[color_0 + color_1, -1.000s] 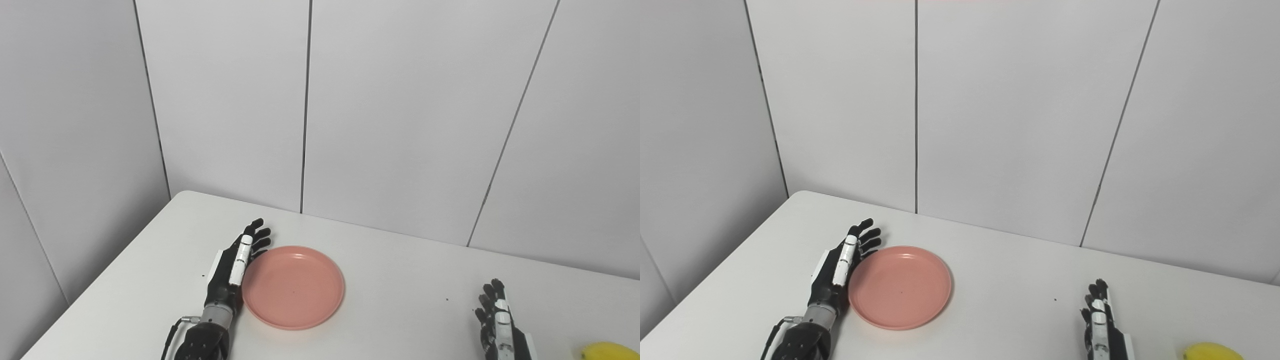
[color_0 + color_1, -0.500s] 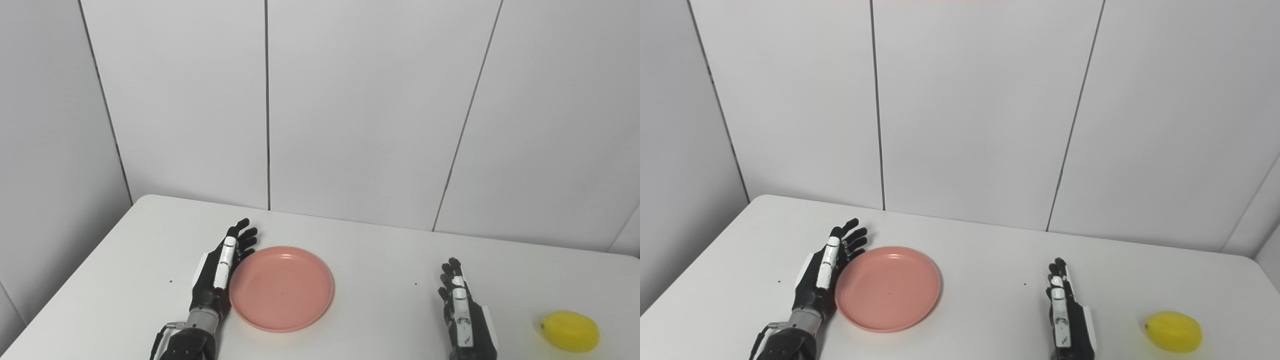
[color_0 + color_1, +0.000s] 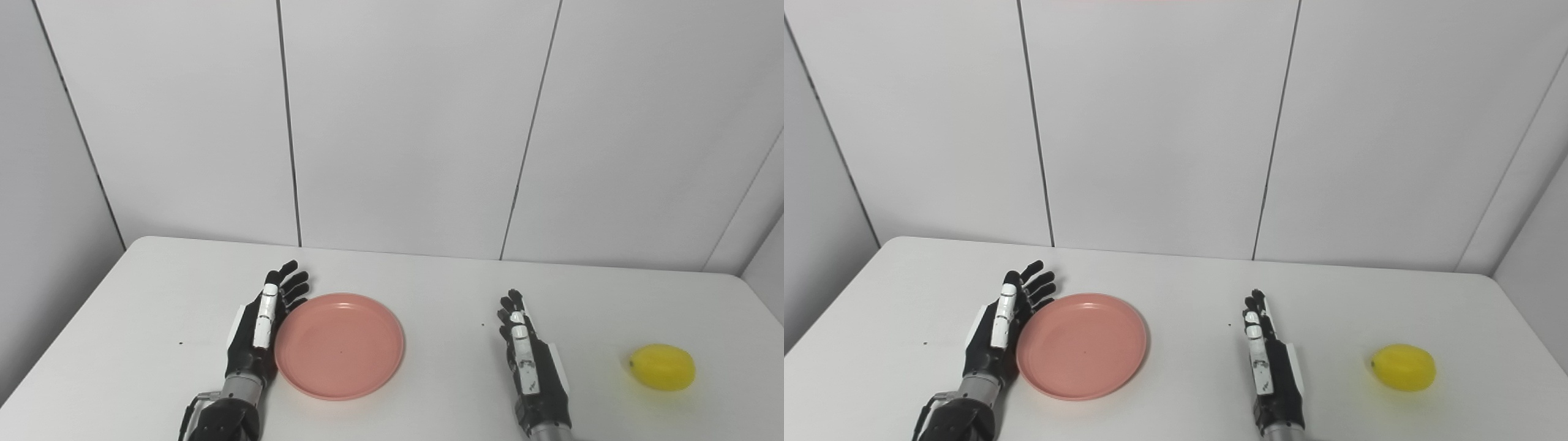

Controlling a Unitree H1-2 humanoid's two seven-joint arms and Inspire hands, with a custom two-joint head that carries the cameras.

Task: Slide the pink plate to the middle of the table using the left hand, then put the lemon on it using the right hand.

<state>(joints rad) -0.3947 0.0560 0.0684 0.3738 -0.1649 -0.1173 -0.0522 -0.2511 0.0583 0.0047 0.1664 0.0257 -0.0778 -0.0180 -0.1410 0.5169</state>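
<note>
Overhead, grey wall panels (image 3: 404,122) back white table (image 3: 441,288).

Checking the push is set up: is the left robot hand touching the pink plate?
Touching. In the left eye view the left robot hand stands on edge against the pink plate, with no white table showing between them.

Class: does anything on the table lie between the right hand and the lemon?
Nothing visible does. Only bare white table separates the right hand from the lemon, which lies apart to that hand's right.
</note>
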